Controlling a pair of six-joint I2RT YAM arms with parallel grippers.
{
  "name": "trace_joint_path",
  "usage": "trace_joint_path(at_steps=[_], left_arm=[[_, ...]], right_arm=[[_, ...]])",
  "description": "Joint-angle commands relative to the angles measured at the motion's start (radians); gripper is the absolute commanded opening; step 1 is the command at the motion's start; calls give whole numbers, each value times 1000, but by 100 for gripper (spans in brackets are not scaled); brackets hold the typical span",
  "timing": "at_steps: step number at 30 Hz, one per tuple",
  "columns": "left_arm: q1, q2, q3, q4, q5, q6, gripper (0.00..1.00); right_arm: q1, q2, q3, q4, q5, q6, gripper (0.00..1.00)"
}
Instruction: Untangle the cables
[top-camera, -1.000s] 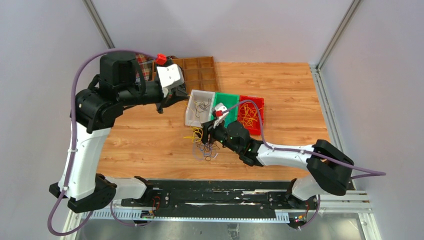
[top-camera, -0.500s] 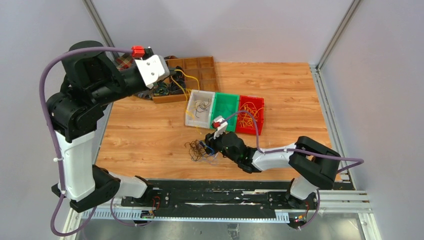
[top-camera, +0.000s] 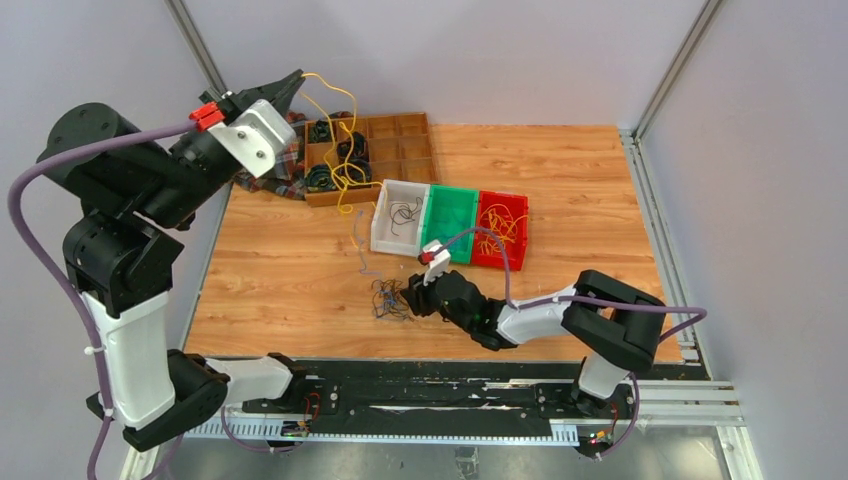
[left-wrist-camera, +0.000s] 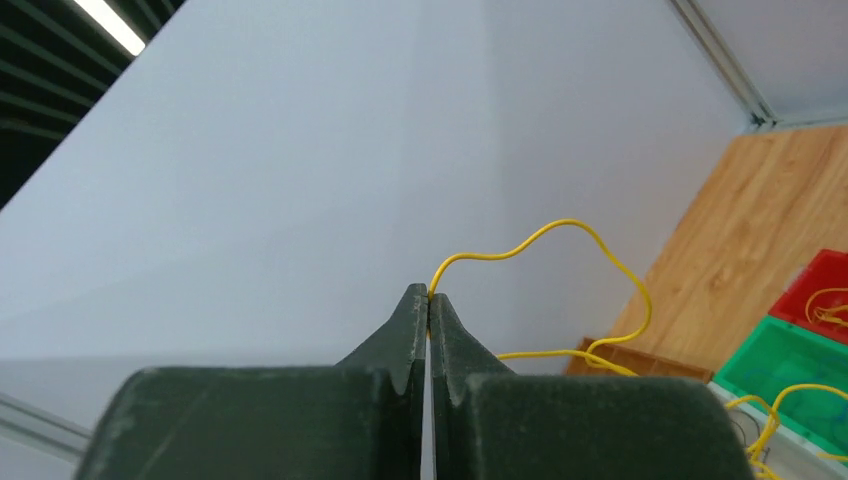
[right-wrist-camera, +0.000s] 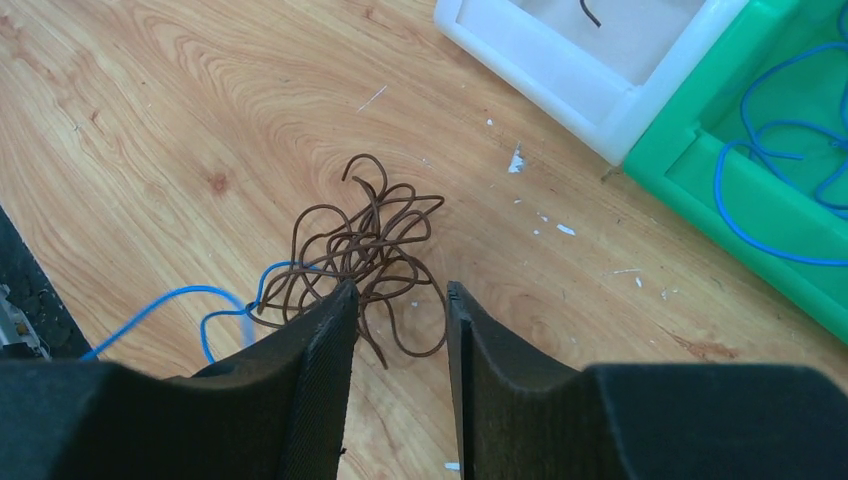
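Left gripper (top-camera: 287, 87) (left-wrist-camera: 428, 297) is pressed together on a yellow cable (top-camera: 338, 115) (left-wrist-camera: 560, 226), held high above the table's far-left corner; the cable is draped down in loose loops over the brown compartment tray (top-camera: 410, 140), and its lower end is lost near the white bin (top-camera: 381, 222); the end point can't be told. Right gripper (top-camera: 408, 297) (right-wrist-camera: 400, 300) is set low on the table (top-camera: 560, 170), jaws spread partway, with strands of the brown tangle (top-camera: 388, 298) (right-wrist-camera: 365, 245) lying in the gap, not clamped. A blue cable (right-wrist-camera: 175, 297) is caught in the tangle's near side and runs out past the left finger. The tangle lies on open table, the white bin (right-wrist-camera: 540, 60) some way beyond it, with the green bin (top-camera: 447, 215) (right-wrist-camera: 700, 170) and red bin (top-camera: 520, 210) alongside. Blue wires are seen in the green bin, yellow in the red, dark ones in the white. Black coiled bundles (top-camera: 322, 178) are seated in the tray's left compartments.
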Motion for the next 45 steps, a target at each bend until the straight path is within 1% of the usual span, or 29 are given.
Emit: trace_joint_path(at_steps=[1, 4, 6, 8, 10, 13, 17, 22, 25, 35, 39, 45], left_arm=[[-5, -21, -17, 83, 9, 0, 1], [-5, -55, -79, 84, 30, -10, 1], [-5, -69, -110, 83, 44, -24, 0], [-5, -77, -128, 80, 57, -36, 0], [-5, -78, -135, 76, 65, -41, 0], [-5, -78, -136, 75, 68, -48, 0], [-5, -78, -138, 76, 72, -50, 0], [-5, -78, -133, 77, 75, -49, 0], [-5, -78, -132, 76, 80, -49, 0], [-5, -73, -127, 77, 79, -24, 0], [-5, -70, -127, 78, 69, -2, 0], [-5, -62, -115, 78, 65, 3, 0]], right_arm=[[19, -94, 16, -16, 74, -63, 40], [19, -208, 72, -78, 67, -145, 48], [19, -275, 122, -116, 28, -195, 53], [19, -331, 185, -156, -32, -231, 59], [19, -354, 235, -190, -108, -248, 62], [19, -351, 280, -214, -197, -245, 65], [19, -304, 317, -199, -279, -221, 66], [19, -244, 337, -150, -357, -195, 66], [19, -220, 336, -120, -387, -174, 64], [28, -135, 344, -47, -408, -74, 56], [58, -135, 308, -8, -308, -74, 55], [74, -200, 178, 60, -119, -71, 57]])
